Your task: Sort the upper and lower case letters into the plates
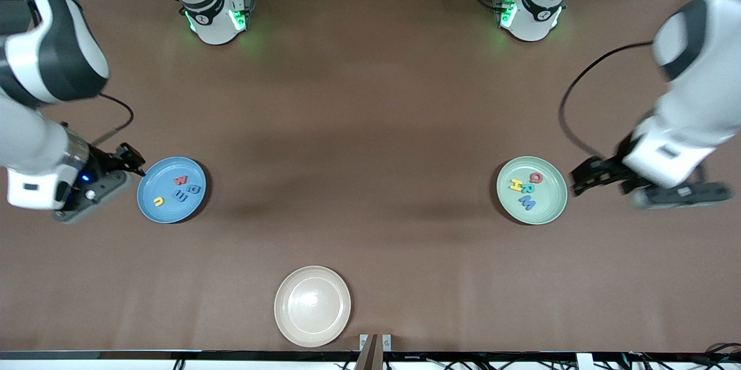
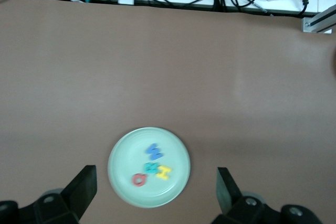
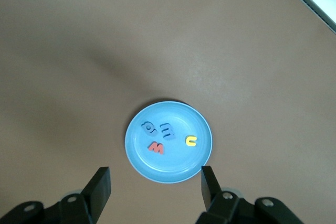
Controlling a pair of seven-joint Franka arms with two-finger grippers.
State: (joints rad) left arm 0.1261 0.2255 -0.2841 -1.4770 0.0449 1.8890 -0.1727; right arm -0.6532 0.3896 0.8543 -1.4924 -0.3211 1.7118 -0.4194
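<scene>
Two plates carry all eight letters on my screens. I see the blue plate point(image 1: 171, 190) near the right arm's end of the desk point(image 1: 370, 127), holding a red letter point(image 1: 181, 180), two blue letters point(image 1: 188, 193) and a small yellow letter point(image 1: 158, 201). Toward the left arm's end I see the pale green plate point(image 1: 532, 190) with a red letter point(image 1: 536, 178), a yellow letter point(image 1: 514, 185), a teal letter point(image 1: 528, 189) and a blue letter point(image 1: 526, 202) grouped together in it. A cream-white plate point(image 1: 312, 306) sits by the desk's edge nearest the front camera, about midway between the two ends.

My right gripper point(image 1: 134, 162) hangs just beside the blue plate's rim, over the desk at that end; its wrist view shows the jaws spread apart with nothing between them. My left gripper point(image 1: 580, 179) hangs just beside the green plate, on the side toward its own end of the desk, jaws wide apart and holding nothing.
</scene>
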